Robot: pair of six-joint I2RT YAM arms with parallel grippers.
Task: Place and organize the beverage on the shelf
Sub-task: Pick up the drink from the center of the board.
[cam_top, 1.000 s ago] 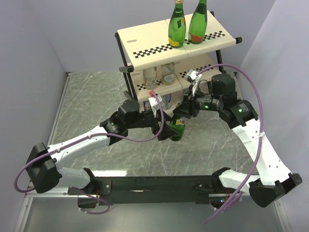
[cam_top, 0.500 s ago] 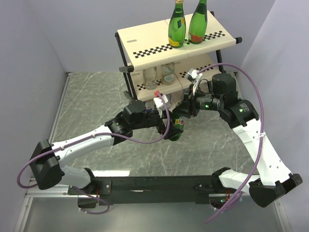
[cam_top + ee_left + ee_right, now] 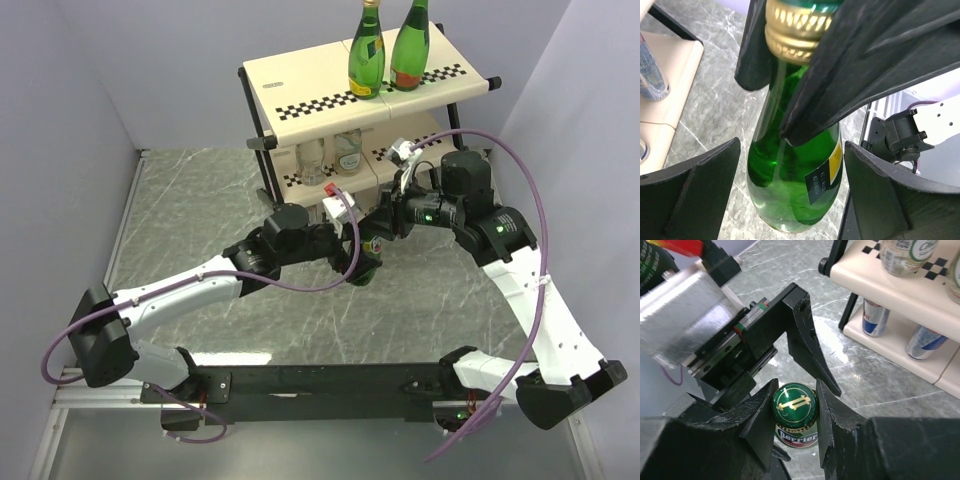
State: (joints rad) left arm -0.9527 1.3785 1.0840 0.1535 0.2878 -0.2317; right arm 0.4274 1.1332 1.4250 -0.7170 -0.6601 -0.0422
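Rt end effector [image 3: 795,400] pinched on neck of upright green bottle [image 3: 785,200] over desk [image 3: 200,210], just in front of shelf [image 3: 300,85], base contact indiscernible; lt end effector [image 3: 790,165] spread wide astride bottle body, pads apart from glass.

I'm counting three green bottles [image 3: 366,55], two clear bottles [image 3: 347,152], three cans [image 3: 875,317] I can see, one shelf [image 3: 300,90].

Shelf [image 3: 310,80] top tier, left half: free | right half: green bottles [image 3: 367,55] | shelf front: left arm [image 3: 200,285], right arm [image 3: 520,270], green bottle [image 3: 790,190] obstruct
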